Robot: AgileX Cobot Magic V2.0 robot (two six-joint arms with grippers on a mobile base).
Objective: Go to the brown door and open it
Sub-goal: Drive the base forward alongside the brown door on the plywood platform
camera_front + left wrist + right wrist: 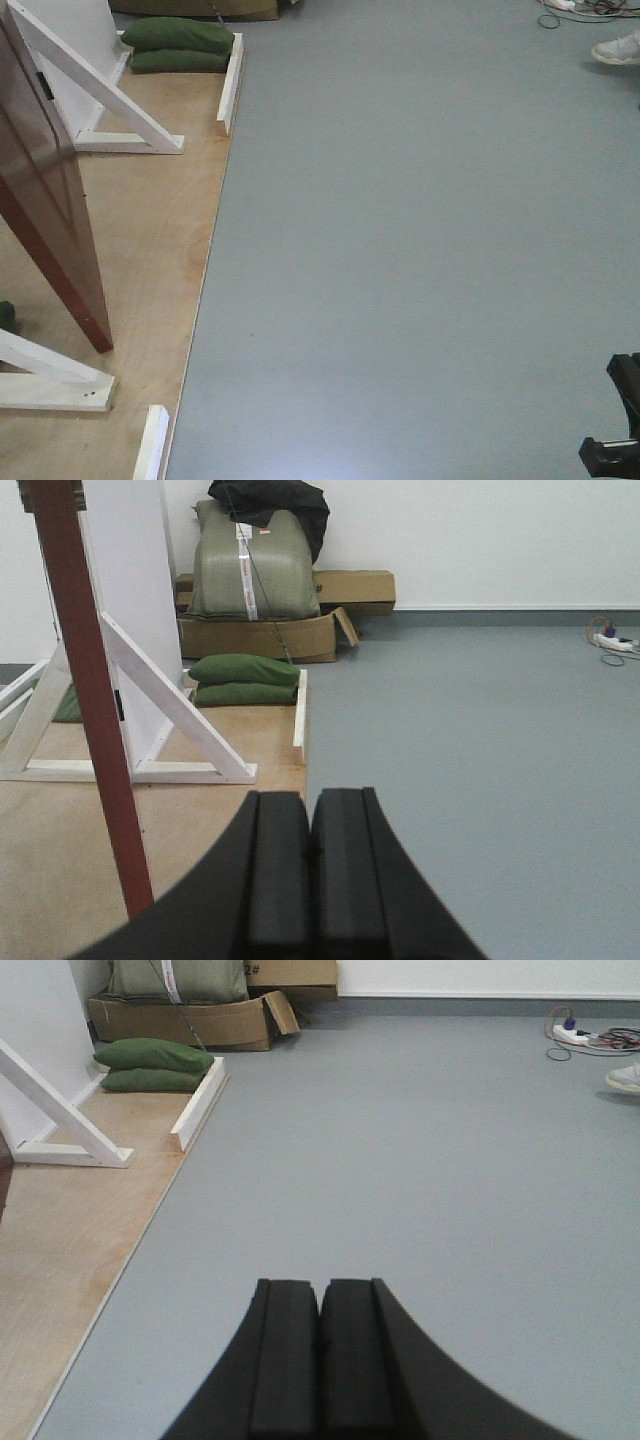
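Observation:
The brown door stands at the far left of the front view, glossy reddish-brown, swung out over the plywood platform; its handle is out of view. In the left wrist view only the door's narrow edge shows, to the left of my left gripper, which is shut with nothing in it and is apart from the door. My right gripper is also shut and empty, hanging over the grey floor well right of the platform.
White wooden braces and a white panel stand behind the door. Green sandbags lie at the platform's far corner, with cardboard boxes beyond. Cables and a shoe lie at the far right. Low white rails edge the platform.

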